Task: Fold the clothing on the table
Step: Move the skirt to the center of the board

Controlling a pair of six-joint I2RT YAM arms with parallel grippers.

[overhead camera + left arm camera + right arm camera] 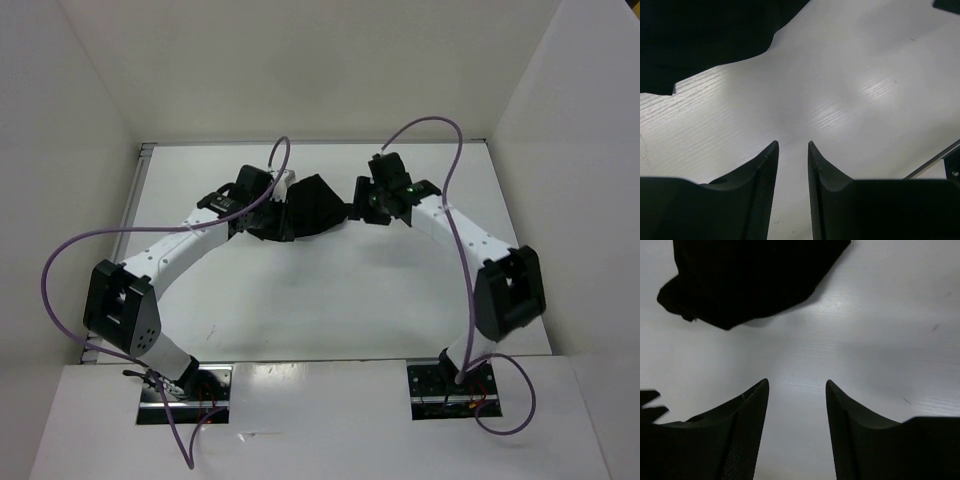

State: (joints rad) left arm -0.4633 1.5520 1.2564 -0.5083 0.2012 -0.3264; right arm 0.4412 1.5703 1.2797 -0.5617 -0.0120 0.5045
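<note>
White walls (60, 120) close in a smooth white table (330, 300), seen from above with both arm bases at its near edge. On the left, the left arm (170, 250) reaches forward and inward, a purple cable (100, 240) looping beside it. Its own camera shows the left gripper (792, 145) with its two dark fingers (765, 170) parted by a narrow gap; only bare table shows between them and nothing is pinched. Ahead of those fingertips and off to their left lies the edge of the black clothing (690, 40), apart from them, with pale wood-grained surface in between. From overhead the clothing (315, 205) is a bunched, uneven dark heap on the far half of the table, sitting between the two grippers; black on black, that view does not settle whether the left gripper's housing touches it. The right wrist camera shows the right gripper (797, 382) with its fingers (745, 425) spread wider than the left pair, again with plain table between them and nothing held. The clothing (750, 275) lies ahead of these fingertips and slightly to their left, clear of them, with a rounded, folded-over near edge. A blurred dark shape (650, 407) at that view's left border cannot be identified. Farthest right, the right arm (465, 235) angles inward under another purple cable (450, 160).
</note>
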